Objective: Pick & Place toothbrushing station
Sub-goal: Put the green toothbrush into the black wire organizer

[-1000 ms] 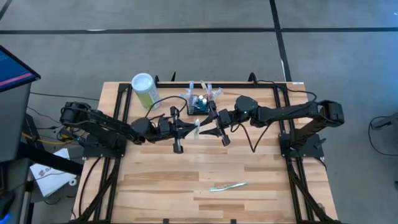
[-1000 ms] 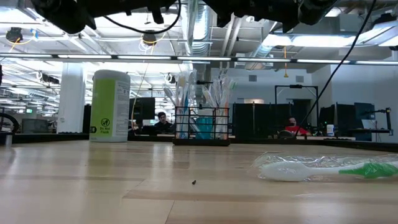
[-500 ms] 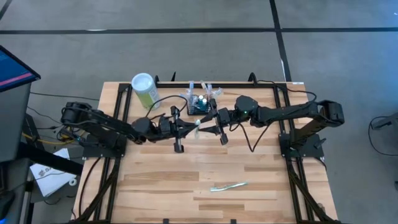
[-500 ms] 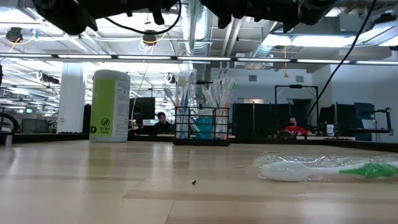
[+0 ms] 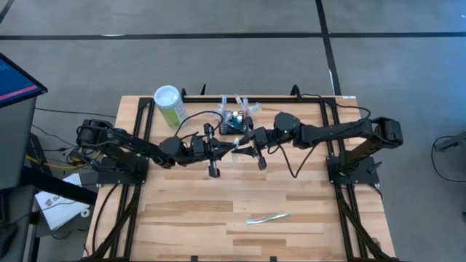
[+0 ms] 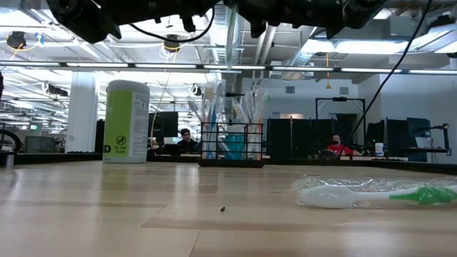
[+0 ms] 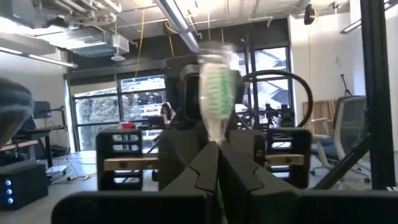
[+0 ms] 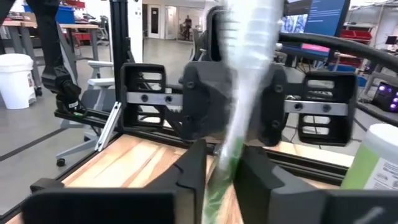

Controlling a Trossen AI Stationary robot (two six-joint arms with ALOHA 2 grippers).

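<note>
Above the middle of the table, my left gripper (image 5: 222,148) and my right gripper (image 5: 245,149) face each other tip to tip. A toothbrush in a clear wrapper (image 5: 234,147) spans the gap between them, and my left gripper is shut on it while my right is still closing. Its white-and-green head (image 7: 217,87) shows beyond my left fingertips, and its green handle (image 8: 221,177) lies between my right fingers. The toothbrushing station, a black wire basket (image 5: 234,121) holding several wrapped brushes, stands on its base near the far edge (image 6: 231,145). My left gripper pinches the toothbrush just below its head (image 7: 216,134) between its two fingers. It comes roughly level from the table's left. The head sticks out past the fingertips, and the brush is clear of the table. My right gripper has the wrapped green handle (image 8: 219,186) between its two fingers (image 8: 194,168). It comes level from the table's right. The clear wrapper (image 8: 249,56) rises past the fingers toward the camera, and the brush hangs well above the table.
A pale-green cylinder with a white lid (image 5: 169,104) stands at the far left, also seen as (image 6: 126,121). Another wrapped toothbrush (image 5: 268,217) lies flat near the front edge (image 6: 371,193). Bare wood lies between it and the arms.
My left gripper has moved toward the table's right, carrying the toothbrush toward my right gripper, which has kept its place. The brush's free end now lies between my right gripper's fingers.
</note>
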